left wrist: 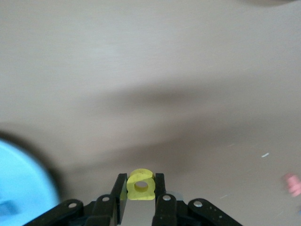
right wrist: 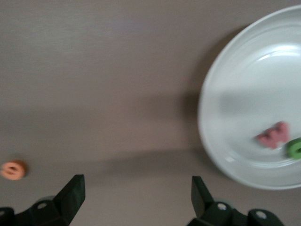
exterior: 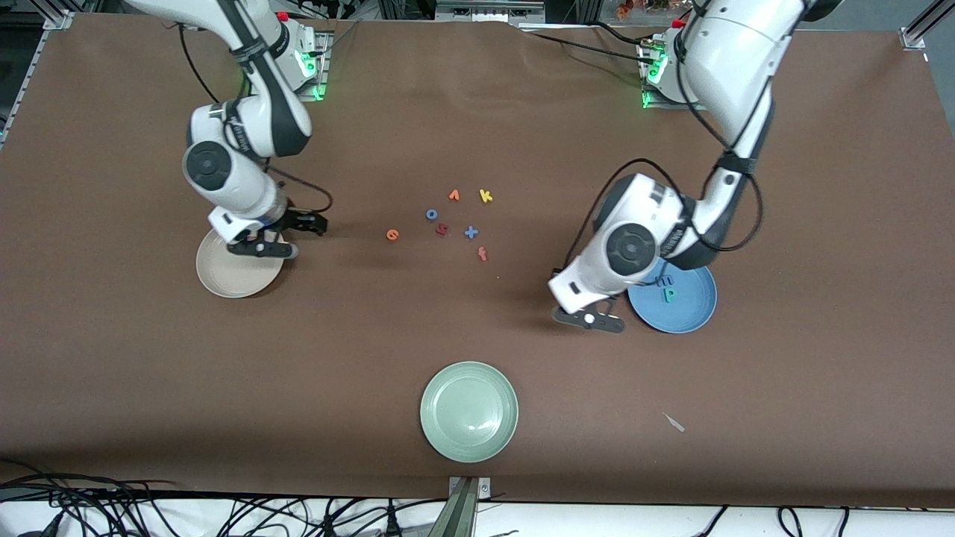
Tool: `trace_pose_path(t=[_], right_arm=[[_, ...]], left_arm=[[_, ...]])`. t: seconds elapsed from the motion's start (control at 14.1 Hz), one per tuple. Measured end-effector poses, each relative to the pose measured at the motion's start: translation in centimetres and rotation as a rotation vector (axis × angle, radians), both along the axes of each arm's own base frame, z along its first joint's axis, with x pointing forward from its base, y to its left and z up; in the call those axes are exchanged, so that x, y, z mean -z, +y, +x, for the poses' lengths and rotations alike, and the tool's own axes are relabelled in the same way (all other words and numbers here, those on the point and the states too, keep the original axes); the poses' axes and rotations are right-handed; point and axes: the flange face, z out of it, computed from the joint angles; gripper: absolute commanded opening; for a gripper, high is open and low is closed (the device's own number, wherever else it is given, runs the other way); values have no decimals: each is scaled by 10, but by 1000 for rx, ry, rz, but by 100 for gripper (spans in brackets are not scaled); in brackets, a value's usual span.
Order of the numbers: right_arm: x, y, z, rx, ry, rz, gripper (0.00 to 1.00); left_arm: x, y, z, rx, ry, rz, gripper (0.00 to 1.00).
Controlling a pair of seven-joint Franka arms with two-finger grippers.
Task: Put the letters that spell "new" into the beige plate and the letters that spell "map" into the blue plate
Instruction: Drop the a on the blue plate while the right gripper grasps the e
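Inside beige plate point(right wrist: 225, 70): salmon w point(right wrist: 273, 135), green n point(right wrist: 295, 148); right gripper point(right wrist: 136, 193) gaping. Beside blue plate point(exterior: 690, 313): left gripper point(left wrist: 141, 197) pinching yellow a point(left wrist: 140, 184).

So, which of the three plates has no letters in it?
The green plate, nearest the front camera. The blue plate holds two letters, and the beige plate holds a pink and a green one.
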Motion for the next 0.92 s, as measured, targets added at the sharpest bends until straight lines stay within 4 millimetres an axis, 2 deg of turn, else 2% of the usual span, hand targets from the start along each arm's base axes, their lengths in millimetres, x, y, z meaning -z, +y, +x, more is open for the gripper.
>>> trace_pose_path(t=[0.14,0.28,0.5,0.57,0.71,0.85,0.92], right_arm=[[-2,38,-7,75,-8,6,100],[0,70,-13,155,-26,20,100],[12,102,-22,252,-37,37,100],[17,111,-24,271,-32,37,100],[25,130,-26,292,-23,37,100],[36,143,-25,296,-13,35,100],[41,146,-24,296,-7,32,100]], left_arm=[[-5,47,13,50,35,-3,2],[2,97,23,77,60,-14,2],[17,160,29,123,87,-39,2],[22,171,29,141,97,-47,3],[34,181,25,153,120,-52,4],[45,187,19,157,143,-55,10],[49,188,17,159,152,-56,16]])
